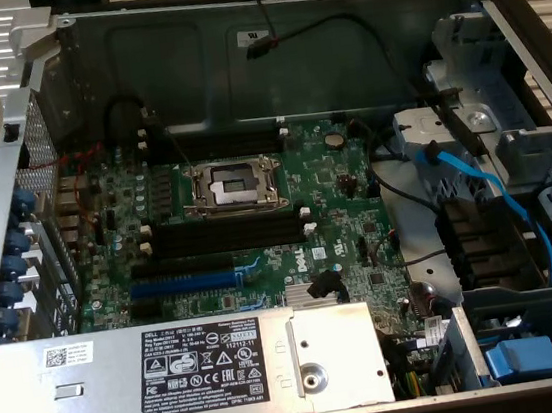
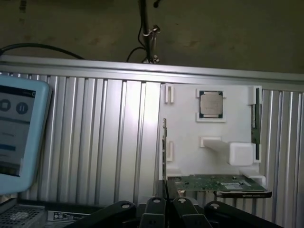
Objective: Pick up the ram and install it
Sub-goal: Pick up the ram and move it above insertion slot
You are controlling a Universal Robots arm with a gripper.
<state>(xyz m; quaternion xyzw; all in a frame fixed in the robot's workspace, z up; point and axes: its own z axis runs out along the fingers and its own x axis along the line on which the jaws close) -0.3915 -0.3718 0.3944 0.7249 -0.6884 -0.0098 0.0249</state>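
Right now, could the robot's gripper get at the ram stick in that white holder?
No, the gripper is already shut on another ram stick. The gripper faces the white holder with open space between, and the ram stands on edge at its side, untouched. The green card beside it could crowd the approach.

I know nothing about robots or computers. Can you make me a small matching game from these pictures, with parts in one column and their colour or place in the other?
Parts:
1. expansion slot
2. power supply
3. processor chip
4. memory slots

Clues:
A. sits in the white holder
B. blue
C. silver box with a black label
D. black, with white end clips

Pairs: 1-B, 2-C, 3-A, 4-D
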